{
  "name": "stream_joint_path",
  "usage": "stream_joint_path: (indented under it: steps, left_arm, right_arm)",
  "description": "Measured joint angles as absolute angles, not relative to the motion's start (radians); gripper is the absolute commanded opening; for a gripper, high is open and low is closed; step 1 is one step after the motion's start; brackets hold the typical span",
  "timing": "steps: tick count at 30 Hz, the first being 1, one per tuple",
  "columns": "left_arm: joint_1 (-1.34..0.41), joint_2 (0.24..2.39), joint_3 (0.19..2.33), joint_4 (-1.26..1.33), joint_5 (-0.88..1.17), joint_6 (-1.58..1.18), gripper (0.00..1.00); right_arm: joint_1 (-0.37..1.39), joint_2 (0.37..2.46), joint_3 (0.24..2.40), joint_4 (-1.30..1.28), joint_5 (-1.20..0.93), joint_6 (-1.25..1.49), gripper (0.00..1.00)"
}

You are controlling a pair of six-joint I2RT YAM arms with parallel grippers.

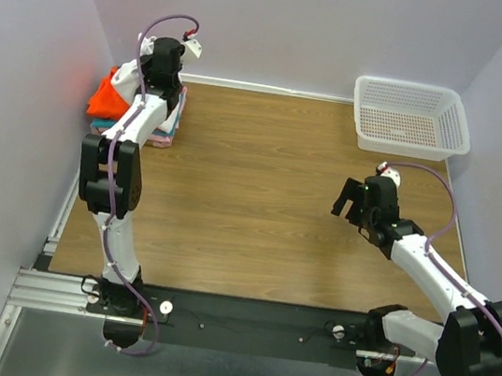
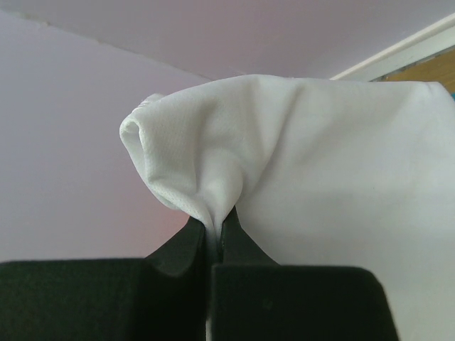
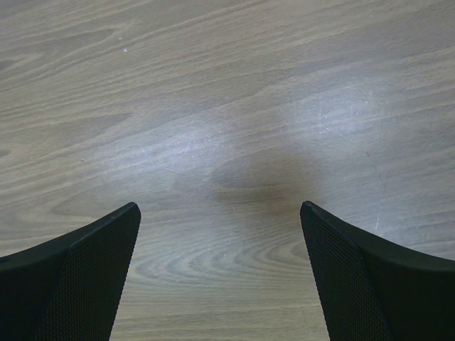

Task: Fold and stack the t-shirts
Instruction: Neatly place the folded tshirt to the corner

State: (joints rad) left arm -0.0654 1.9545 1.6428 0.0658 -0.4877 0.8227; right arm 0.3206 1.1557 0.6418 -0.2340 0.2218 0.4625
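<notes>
While the left claw (image 2: pixel 213 229) is pinched shut on a gathered fold of the white t-shirt (image 2: pixel 320 170), the cloth bunches into a soft roll just above the fingertips and spreads smooth to their right. Wall behind it; only a bit of desk shows in this wrist view, at the top right corner.

Handling, judged: thin, light, limp knit. It drapes and creases at the pinch and holds no shape of its own. Not fragile and not heavy. A narrow pinch could let it slip, so take it at a doubled edge or folded corner.

Overhead: the left claw sits over the stack, with white cloth showing just beside it. Directly beneath and to its left lies the orange-red t-shirt (image 1: pixel 104 98); a teal t-shirt (image 1: pixel 98 124) edge shows under that, and a pink t-shirt (image 1: pixel 170 121) edge at the stack's right side. How neatly they lie I cannot tell.

Right claw (image 3: pixel 219 207): jaws spread wide, nothing between them, only bare desk (image 3: pixel 227 106) below. It is well apart from the stack, across the desk.

Count: t-shirts 4 (white 1, orange-red 1, teal 1, pink 1). Basket (image 1: pixel 411 117) 1, beyond the right claw, no shirt seen in it. Claws 2.
</notes>
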Motion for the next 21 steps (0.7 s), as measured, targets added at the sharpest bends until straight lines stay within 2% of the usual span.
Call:
stream_joint_path:
  steps: [16, 17, 19, 20, 21]
  left_arm:
    - [0.003, 2.083, 1.723, 0.085, -0.505, 0.817, 0.0]
    - [0.005, 2.094, 1.736, 0.088, -0.51, 0.815, 0.04]
    - [0.01, 2.114, 1.752, 0.089, -0.523, 0.815, 0.31]
    - [0.013, 2.122, 1.756, 0.088, -0.535, 0.807, 0.6]
    - [0.015, 2.127, 1.759, 0.088, -0.542, 0.805, 0.76]
  right_arm:
    - [0.321, 1.243, 0.688, -0.234, 0.191, 0.445, 1.0]
    - [0.321, 1.248, 0.69, -0.235, 0.19, 0.443, 1.0]
    - [0.321, 1.255, 0.696, -0.235, 0.189, 0.442, 1.0]
    - [0.321, 1.259, 0.701, -0.235, 0.188, 0.44, 1.0]
    - [0.321, 1.261, 0.703, -0.235, 0.188, 0.439, 1.0]
